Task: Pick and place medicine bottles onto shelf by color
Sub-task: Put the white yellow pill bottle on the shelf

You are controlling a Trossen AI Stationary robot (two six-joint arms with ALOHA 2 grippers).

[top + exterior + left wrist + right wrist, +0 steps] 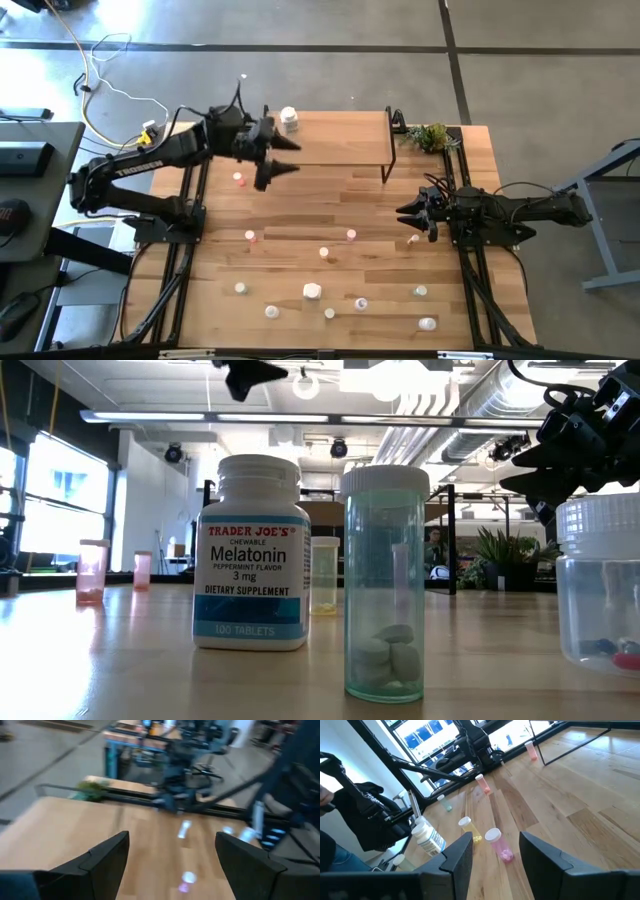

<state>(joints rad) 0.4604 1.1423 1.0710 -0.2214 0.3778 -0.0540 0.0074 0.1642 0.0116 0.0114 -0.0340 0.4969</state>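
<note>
Several small medicine bottles stand scattered on the tabletop's near half, among them pink ones point(250, 237) point(352, 235) and a white melatonin bottle point(250, 555). One white bottle point(289, 120) stands on the shelf's point(340, 140) left end. My left gripper point(292, 157) hovers open by that end, above the table, holding nothing; its wrist view shows spread fingers point(107, 862) and a few bottles on the wood. My right gripper point(408, 218) is open at the table's right, pointing left. A pink white-capped bottle point(499, 845) stands ahead of it.
A small green plant point(430, 137) sits at the shelf's right end. The shelf's black legs point(388, 165) stand on the far half of the table. In the low view a green-tinted bottle point(385, 585) and a clear container point(600, 595) stand close to the near edge.
</note>
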